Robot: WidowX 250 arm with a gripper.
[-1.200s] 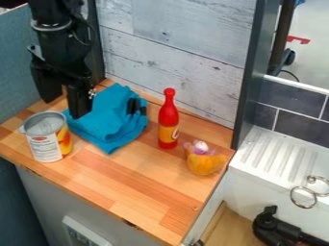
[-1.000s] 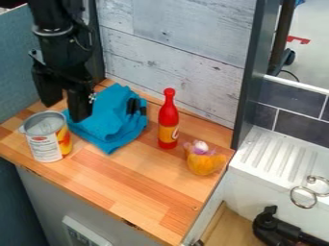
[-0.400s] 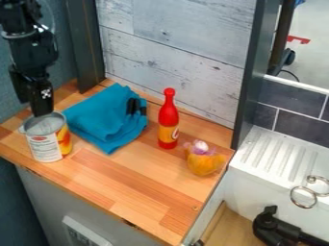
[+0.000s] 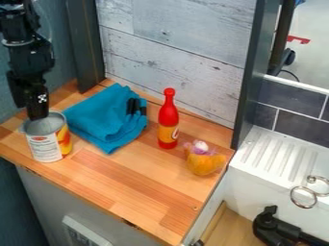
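Here at the far left, the black arm (image 4: 29,53) drops in from the upper left corner, close to upright, and its gripper (image 4: 30,113) hangs straight down with its tip right at the back rim of the can (image 4: 45,148)! Is it wide or narrow? From this side I can't tell, nor whether the tip touches the rim, dips inside or sits just behind.

The can stands upright at the left end of the wooden counter (image 4: 138,185), top open, grey ridged metal showing inside, with a white label and a yellow-and-red picture around the outside.

Just to its right, the blue cloth (image 4: 106,120) lies folded and rumpled, a black strap-like piece (image 4: 133,106) on its right part.

On we go to the red bottle (image 4: 168,117), upright and capped near the wall (image 4: 173,53), yellow label low on its body, contents hidden from us.

In front and to the right sits a small orange-yellow item (image 4: 204,164), purple and white at its top; what it is, I can't say.

Over at the far right, beyond the dark post, comes the white sink unit (image 4: 257,161) with its grooved ledge and metal rings (image 4: 303,197).
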